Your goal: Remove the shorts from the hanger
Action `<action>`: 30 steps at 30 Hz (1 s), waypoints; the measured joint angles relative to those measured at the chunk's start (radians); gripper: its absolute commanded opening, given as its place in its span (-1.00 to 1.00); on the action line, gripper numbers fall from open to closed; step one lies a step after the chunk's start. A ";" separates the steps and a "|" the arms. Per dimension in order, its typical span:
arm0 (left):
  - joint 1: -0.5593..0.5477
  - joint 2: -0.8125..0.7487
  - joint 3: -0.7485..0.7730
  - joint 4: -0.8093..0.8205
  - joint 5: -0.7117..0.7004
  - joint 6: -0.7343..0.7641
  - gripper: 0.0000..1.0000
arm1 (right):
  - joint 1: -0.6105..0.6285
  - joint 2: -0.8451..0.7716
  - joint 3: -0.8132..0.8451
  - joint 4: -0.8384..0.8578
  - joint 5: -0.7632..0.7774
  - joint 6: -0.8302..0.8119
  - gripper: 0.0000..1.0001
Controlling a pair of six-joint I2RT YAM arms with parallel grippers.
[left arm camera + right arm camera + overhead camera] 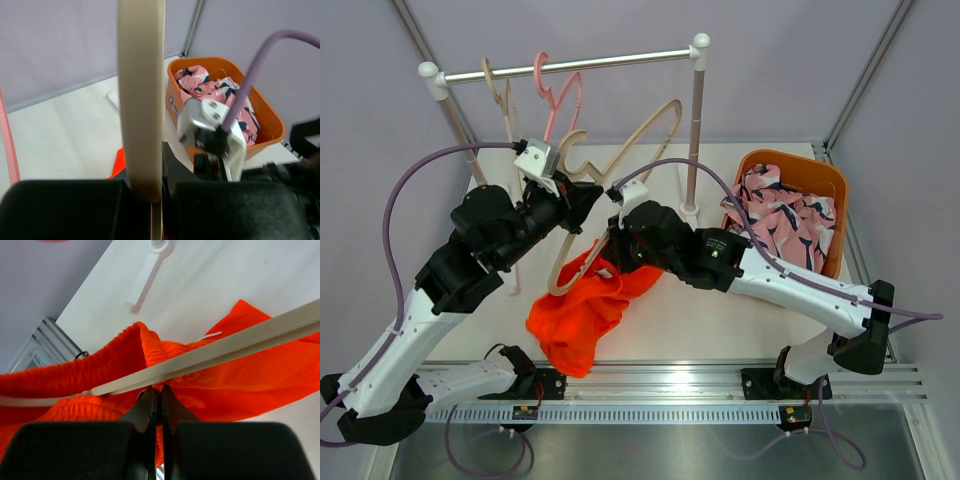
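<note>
Right gripper (160, 399) pinches the orange shorts (65, 375) under the hanger (235, 342) bar, left gripper (156, 197) clamps the hanger, so mid-removal; next probably needs a steady tug off.

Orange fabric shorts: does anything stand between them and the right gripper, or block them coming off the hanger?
Nothing separates them: the right gripper is shut on the bright orange fabric shorts. The cream-coloured hanger, clamped by the left gripper, has its bar lying across the waistband, so the shorts hang on it.
</note>
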 measured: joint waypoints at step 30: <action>0.000 -0.016 0.026 -0.056 -0.146 -0.008 -1.00 | 0.008 -0.462 0.478 0.939 0.779 -1.288 -1.00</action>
